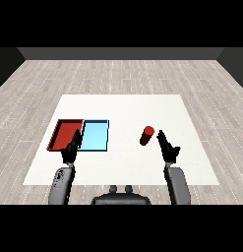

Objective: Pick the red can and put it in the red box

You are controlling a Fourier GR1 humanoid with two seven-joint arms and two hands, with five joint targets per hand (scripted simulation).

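Note:
The red can (147, 135) stands upright on the white table, right of the trays. My right hand (167, 147) hovers just to its right and a little nearer to me, fingers straight and open, a small gap between them and the can. The red tray (65, 133) lies at the left with the light blue tray (95, 135) beside it. My left hand (72, 145) is open over the near edge of the trays, where the two meet, holding nothing.
The white table (123, 110) stretches bare behind the trays and the can. Its near edge runs beneath both forearms. Grey wood floor surrounds it.

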